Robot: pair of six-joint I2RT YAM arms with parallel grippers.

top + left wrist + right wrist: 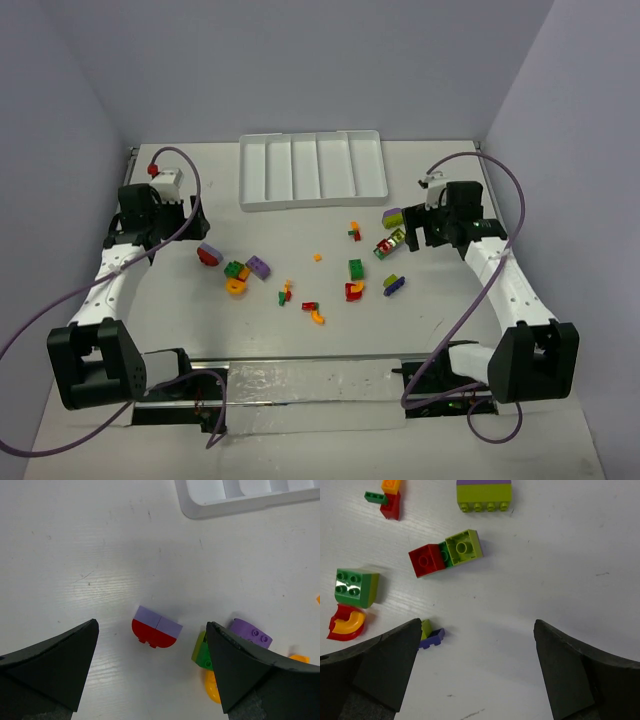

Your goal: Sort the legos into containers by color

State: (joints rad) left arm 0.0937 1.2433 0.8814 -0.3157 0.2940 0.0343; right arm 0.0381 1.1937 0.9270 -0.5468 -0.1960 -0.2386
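Note:
The white tray (312, 170) with long narrow compartments stands at the back middle, with nothing in it. The legos lie scattered on the table between the arms. My left gripper (152, 667) is open above a red and lilac half-round piece (155, 629), (209, 254). A purple brick (251, 632), a green one (201, 652) and a yellow one (212, 687) lie by its right finger. My right gripper (477, 665) is open over bare table. A red and lime pair (446, 553), a purple and lime block (484, 492), a green block (356, 588) and a small purple and lime piece (431, 634) lie ahead of it.
A corner of the tray (245, 497) shows at the top of the left wrist view. More small bricks lie mid-table, among them a red and yellow curved piece (354, 291) and an orange one (317, 257). Grey walls close the table on three sides.

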